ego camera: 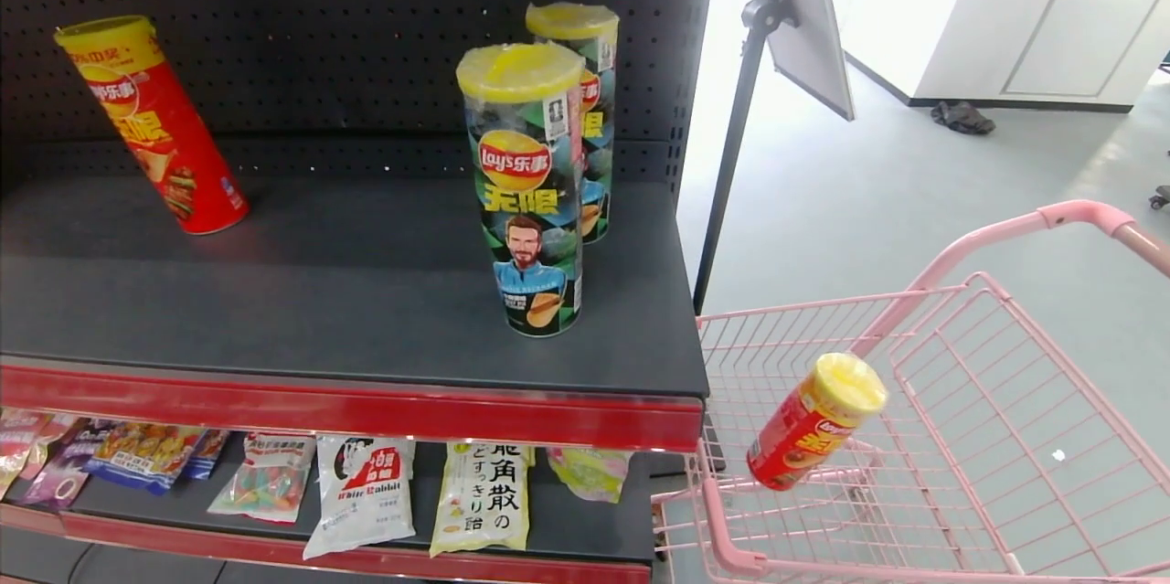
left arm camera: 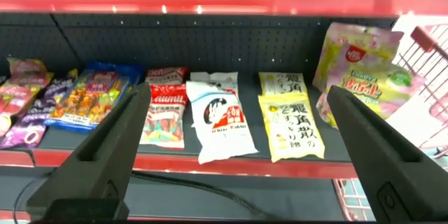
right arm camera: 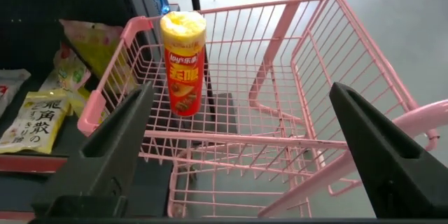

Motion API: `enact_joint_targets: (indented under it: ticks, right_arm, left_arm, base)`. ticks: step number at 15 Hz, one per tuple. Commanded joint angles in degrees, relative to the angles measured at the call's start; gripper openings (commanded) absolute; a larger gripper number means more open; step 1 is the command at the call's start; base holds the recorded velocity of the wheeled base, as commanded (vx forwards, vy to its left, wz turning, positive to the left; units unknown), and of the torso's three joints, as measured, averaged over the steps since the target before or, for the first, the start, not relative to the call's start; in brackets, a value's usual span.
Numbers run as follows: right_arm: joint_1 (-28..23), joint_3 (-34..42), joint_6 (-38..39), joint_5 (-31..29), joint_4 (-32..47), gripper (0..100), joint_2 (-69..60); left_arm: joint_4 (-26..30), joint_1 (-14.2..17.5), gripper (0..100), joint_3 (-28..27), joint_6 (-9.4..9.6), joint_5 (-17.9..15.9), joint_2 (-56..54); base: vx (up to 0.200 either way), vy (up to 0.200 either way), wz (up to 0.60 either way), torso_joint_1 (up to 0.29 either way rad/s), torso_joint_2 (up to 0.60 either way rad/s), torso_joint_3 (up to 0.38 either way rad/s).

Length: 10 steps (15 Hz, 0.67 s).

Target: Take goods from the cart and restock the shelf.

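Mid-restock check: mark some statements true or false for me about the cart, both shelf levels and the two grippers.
1. The cart holds one red can with a yellow lid. True.
2. The right gripper is shut on that can. False: it is open, and the can is clear of its fingers.
3. Two green-and-black cans stand on the upper shelf, one behind the other. True.
4. The lower shelf is stocked with cans. False: it holds snack bags.
5. The left gripper is open. True.
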Motion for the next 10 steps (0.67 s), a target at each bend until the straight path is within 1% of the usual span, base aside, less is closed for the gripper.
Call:
enact_joint_targets:
  ticks: [1, 6, 10]
  right_arm:
    - [0.0, 0.0, 0.0, 0.0, 0.0, 100, 0.0]
    - [0.0, 0.0, 0.0, 0.0, 0.0, 100, 0.0]
    - [0.0, 0.0, 0.0, 0.0, 0.0, 100, 0.0]
  left_arm:
    - [0.0, 0.0, 100, 0.0, -0.01, 0.0, 0.0]
    - [0.0, 0.0, 100, 0.0, -0.01, 0.0, 0.0]
    - [0.0, 0.0, 100, 0.0, -0.01, 0.0, 0.0]
  base:
    - [0.000, 0.000, 0.00, -0.212, 0.55, 0.325]
    - [0.000, 0.000, 0.00, -0.205, 0.55, 0.332]
    - [0.000, 0.000, 0.00, -0.177, 0.52, 0.344]
